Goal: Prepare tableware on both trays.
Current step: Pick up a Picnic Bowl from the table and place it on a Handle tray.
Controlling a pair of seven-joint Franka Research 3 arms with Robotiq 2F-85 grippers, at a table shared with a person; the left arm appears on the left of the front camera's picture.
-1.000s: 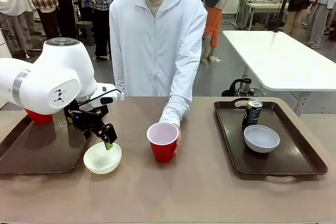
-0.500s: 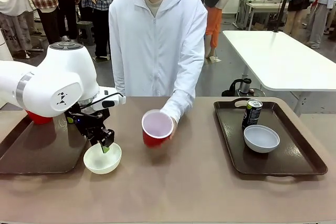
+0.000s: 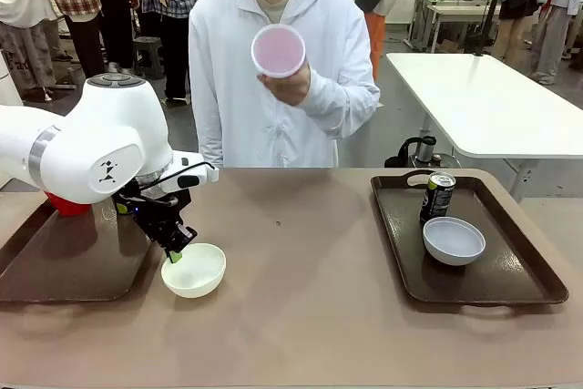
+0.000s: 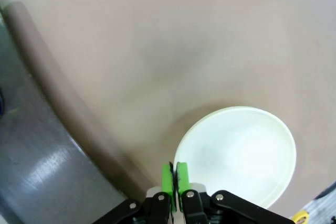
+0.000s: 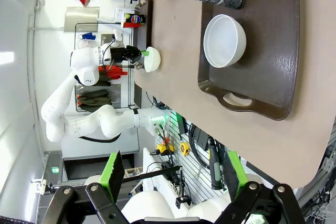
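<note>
Left gripper pinches the rim of the bowl on the bare table, with the left tray just beside it.

The left gripper (image 3: 173, 252) has its green pads (image 4: 175, 177) pressed together on the near rim of the whitish bowl (image 3: 193, 270), which sits on the tabletop (image 3: 319, 316) just off the inner edge of the left tray (image 3: 55, 261). From the gripper, that tray lies toward the robot's left, so the bowl likely has to travel leftward over the raised rim. A red cup (image 3: 66, 203) already stands at the tray's far side. The right tray (image 3: 510, 271) holds a second bowl (image 3: 454, 240) and a black can (image 3: 437, 196). The right gripper (image 5: 173, 182) hangs high with its fingers spread apart. The person's hand (image 3: 290, 87) holds the other red cup (image 3: 278, 50) up at chest height, well away from both trays.
</note>
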